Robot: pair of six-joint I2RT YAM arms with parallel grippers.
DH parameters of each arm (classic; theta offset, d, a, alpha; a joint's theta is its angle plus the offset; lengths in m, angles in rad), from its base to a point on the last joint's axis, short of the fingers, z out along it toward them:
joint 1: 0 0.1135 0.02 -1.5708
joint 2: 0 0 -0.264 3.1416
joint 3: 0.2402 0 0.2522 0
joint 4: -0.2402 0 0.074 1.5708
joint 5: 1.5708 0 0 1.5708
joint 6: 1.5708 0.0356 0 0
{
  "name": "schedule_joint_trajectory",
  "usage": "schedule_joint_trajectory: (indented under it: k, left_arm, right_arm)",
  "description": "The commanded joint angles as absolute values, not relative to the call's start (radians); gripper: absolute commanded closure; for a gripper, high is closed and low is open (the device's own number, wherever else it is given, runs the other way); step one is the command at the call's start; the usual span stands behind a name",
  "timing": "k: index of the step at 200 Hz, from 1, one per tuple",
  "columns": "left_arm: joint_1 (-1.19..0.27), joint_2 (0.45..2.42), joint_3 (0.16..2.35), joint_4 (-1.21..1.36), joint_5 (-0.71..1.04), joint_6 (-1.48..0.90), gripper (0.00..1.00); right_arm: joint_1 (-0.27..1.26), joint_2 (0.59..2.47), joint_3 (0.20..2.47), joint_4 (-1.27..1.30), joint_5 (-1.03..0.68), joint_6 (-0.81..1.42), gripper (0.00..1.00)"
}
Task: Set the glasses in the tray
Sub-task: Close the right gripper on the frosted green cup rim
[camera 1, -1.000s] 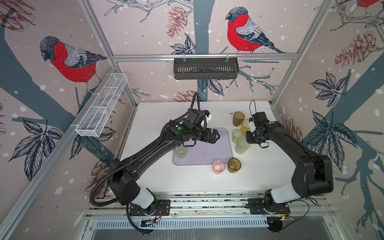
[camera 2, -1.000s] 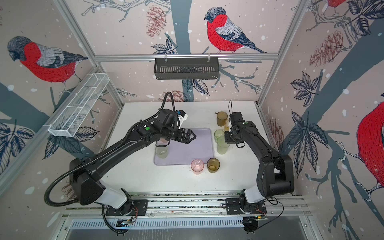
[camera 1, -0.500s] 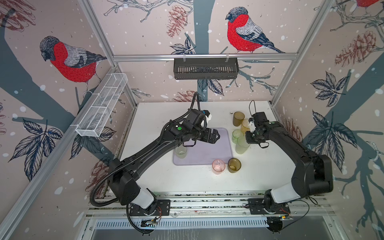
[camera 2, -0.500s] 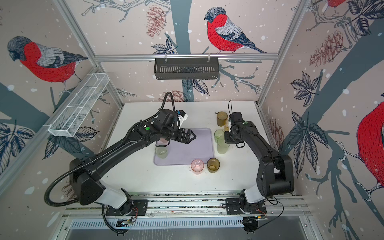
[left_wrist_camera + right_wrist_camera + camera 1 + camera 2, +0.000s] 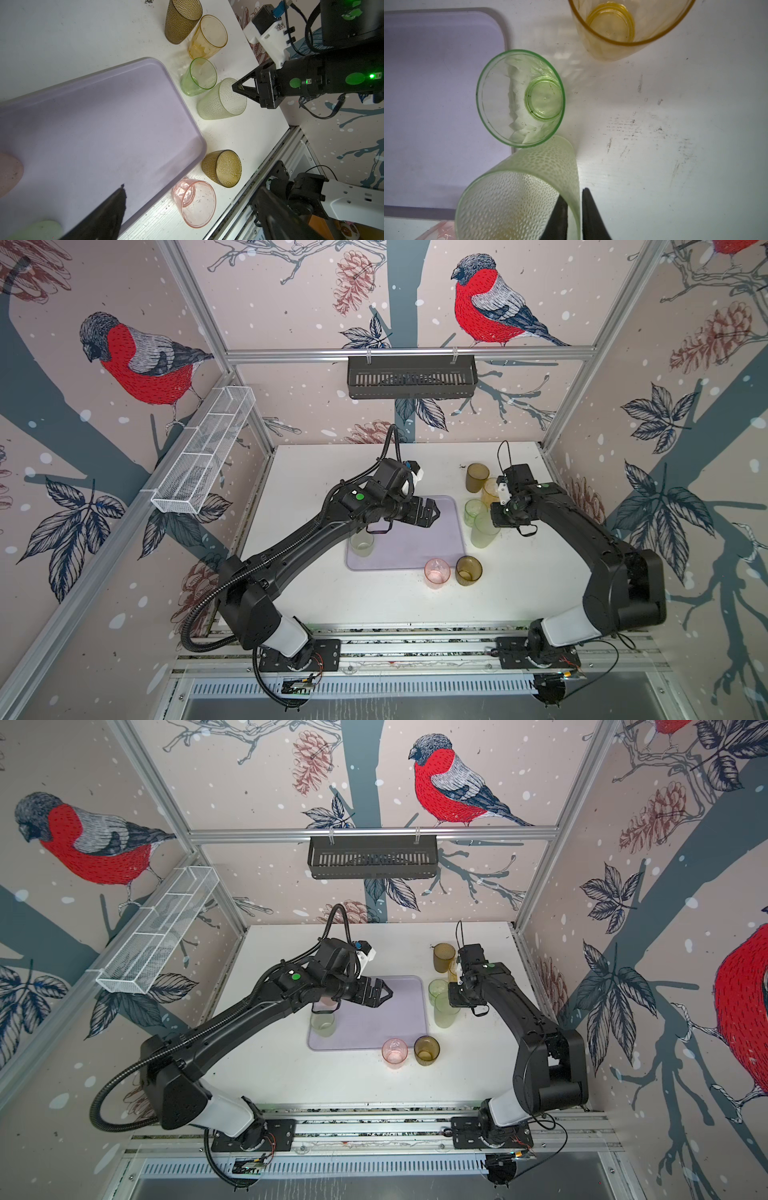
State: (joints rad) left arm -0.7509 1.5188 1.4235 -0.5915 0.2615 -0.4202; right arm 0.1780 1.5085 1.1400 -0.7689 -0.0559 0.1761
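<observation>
- While a second has gone by, both top views show no visible change: the arms and every glass keep their places.
- Counted: eight small translucent tumblers, one tray, two grippers.
- By colour: two pink, two frosted green, two olive-brown, one bright green, one yellow-amber.
- The flat pale lavender rectangular tray (image 5: 415,547) lies mid-table. Two glasses are inside: a pale frosted green tumbler (image 5: 361,544) at its 8 o'clock corner and a pink tumbler (image 5: 8,172) at 9 o'clock, mostly hidden under the left arm.
- Outside the tray, at 3 o'clock: a second frosted green tumbler (image 5: 483,531) and a bright green tumbler (image 5: 473,510).
- At 2 o'clock: a yellow-amber tumbler (image 5: 489,491) and a dark olive-brown tumbler (image 5: 476,477).
- At 5 o'clock: a second pink tumbler (image 5: 436,572) and a second olive-brown tumbler (image 5: 468,570).
- The left gripper (image 5: 433,512) hovers over the tray's 1 o'clock area, jaws spread wide, holding nothing.
- The right gripper (image 5: 573,193) has its jaws nearly together, closing on the second frosted green tumbler's wall, one finger inside, one outside.
</observation>
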Motion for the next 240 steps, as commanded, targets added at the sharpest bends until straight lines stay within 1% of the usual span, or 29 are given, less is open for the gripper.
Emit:
schedule_joint_trajectory:
  k: [1,168,240]
  left_arm:
    - [-0.752,1.520,1.420,-0.598,0.264,-0.413,0.02]
    - [-0.751,1.516,1.419,-0.601,0.259,-0.402,0.03]
    - [-0.752,1.511,1.416,-0.598,0.253,-0.406,0.02]
  right_arm:
    - [0.180,1.503,1.140,-0.777,-0.051,0.161,0.84]
    - [0.205,1.491,1.141,-0.791,-0.043,0.165,0.92]
    - [0.227,1.484,1.178,-0.824,-0.033,0.163,0.94]
